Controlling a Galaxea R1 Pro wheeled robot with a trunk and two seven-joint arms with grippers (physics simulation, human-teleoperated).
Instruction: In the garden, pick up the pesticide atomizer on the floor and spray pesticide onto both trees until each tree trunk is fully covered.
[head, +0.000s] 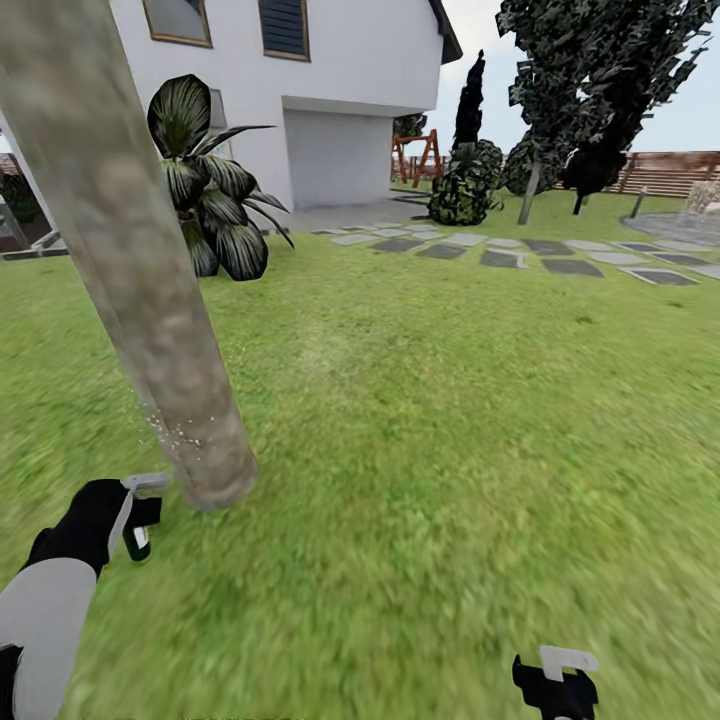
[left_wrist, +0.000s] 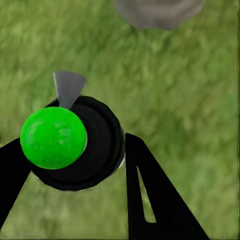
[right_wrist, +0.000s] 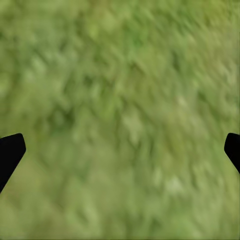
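Status of the task, read across the head view from 9 o'clock to 3 o'clock.

1. Left gripper: it sits at about 8 o'clock, low over the grass. It is clenched around the pesticide atomizer. In the left wrist view the atomizer shows as a dark round body with a bright green cap, seated between the black fingers, with its thin grey spray head projecting toward the trunk. Pick-up is therefore judged complete.

2. Tree trunk: a thick mottled grey-beige column, tilted in the picture, running from 11 o'clock down to its base just beside the left gripper. Fine pale specks lie on and beside the lower trunk, near the spray head. This is judged to be spray landing on the bark, so coverage of this trunk appears under way. The pictures give no clear sign that the trunk is fully covered; the upper length looks plain.

3. Floor: open green lawn, with grey stepping stones at 1 o'clock.

4. Second tree: a thin pale trunk at about 1 o'clock, well apart from the robot. It is judged untreated and remains to be done.

5. Right gripper: at 5 o'clock, over bare grass. In the right wrist view its fingertips stand wide apart, released and empty.
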